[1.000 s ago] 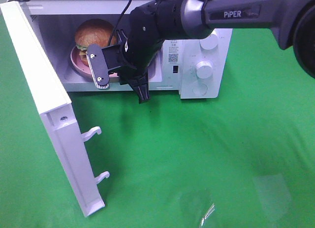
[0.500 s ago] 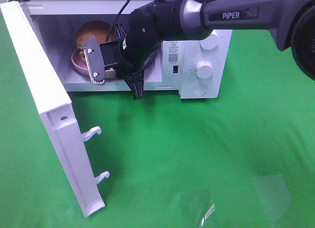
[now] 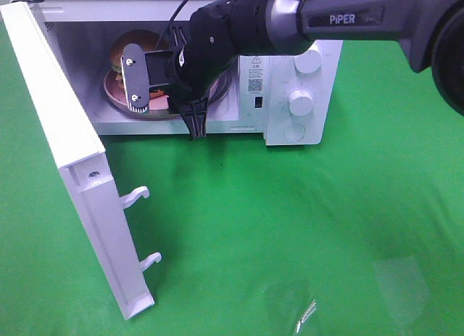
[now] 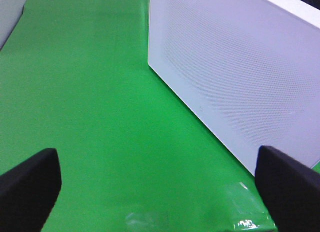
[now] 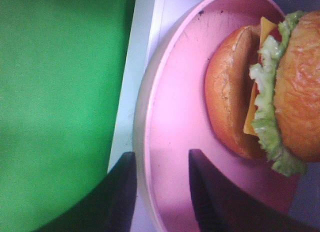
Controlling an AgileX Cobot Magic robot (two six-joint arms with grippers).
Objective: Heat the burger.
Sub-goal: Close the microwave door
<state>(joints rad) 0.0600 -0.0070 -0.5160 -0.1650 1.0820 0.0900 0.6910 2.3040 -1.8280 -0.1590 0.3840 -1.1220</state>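
high cam overlooks microwave (image 3: 283,129); wrist cams close: door (image 4: 240,66), burger (image 5: 235,91)

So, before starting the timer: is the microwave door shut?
No, open: the door swings wide, and the burger on its plate shows inside the microwave.

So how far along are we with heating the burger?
Done so far: the burger sits on the pink plate inside the microwave. In hand: the right gripper straddles the plate's rim, jaws apart. Remaining: withdraw, shut the open door, set the dial.

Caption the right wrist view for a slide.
Open claw straddles the rim of the plate; the burger sits on it.
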